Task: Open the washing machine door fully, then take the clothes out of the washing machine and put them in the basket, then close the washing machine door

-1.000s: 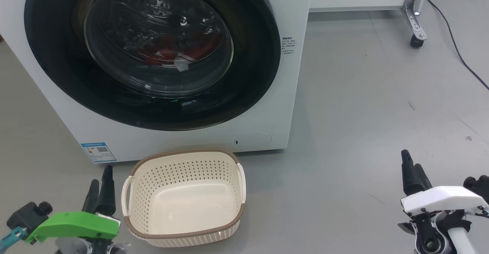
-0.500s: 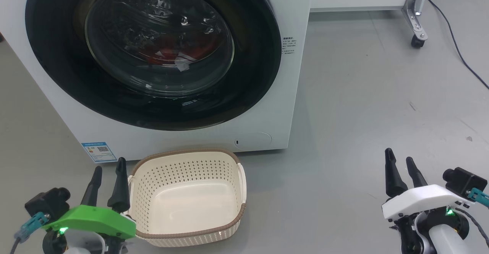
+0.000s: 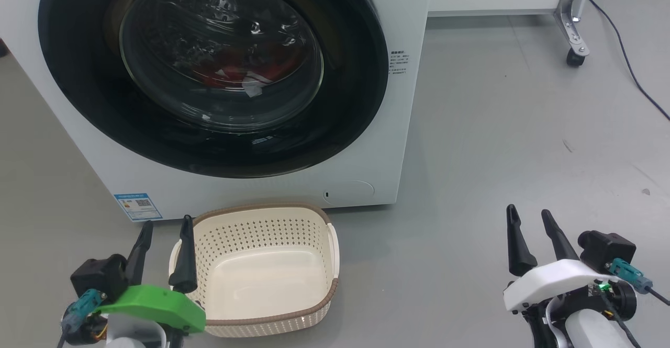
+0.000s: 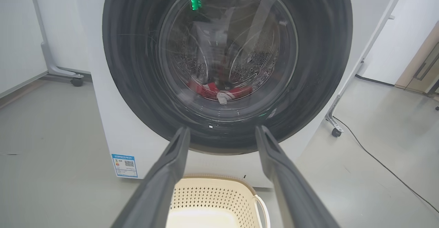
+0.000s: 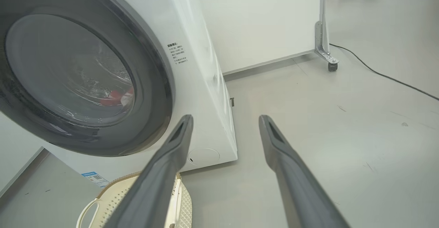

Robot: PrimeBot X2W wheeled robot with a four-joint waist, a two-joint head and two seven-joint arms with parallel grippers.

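The white washing machine (image 3: pixel 398 128) fills the upper left of the head view, its black-rimmed door (image 3: pixel 345 97) closed. Red clothes (image 3: pixel 230 73) with a white patch lie in the drum behind the glass, the same clothes (image 4: pixel 219 91) showing in the left wrist view. The cream basket (image 3: pixel 261 272) stands on the floor in front of the machine, with nothing in it. My left gripper (image 3: pixel 166 224) is open at the basket's left rim, holding nothing. Out on the floor to the right, my right gripper (image 3: pixel 527 213) is open and holds nothing.
A blue label (image 3: pixel 137 206) marks the machine's lower left corner. A wheeled metal leg (image 3: pixel 573 39) of a white panel stands at the back right, with a dark cable (image 3: pixel 636 83) trailing over the grey floor beside it.
Both grippers have moved inward in the head view. The left one came right to the basket's rim, the right one shifted left. The camera has drifted slightly.
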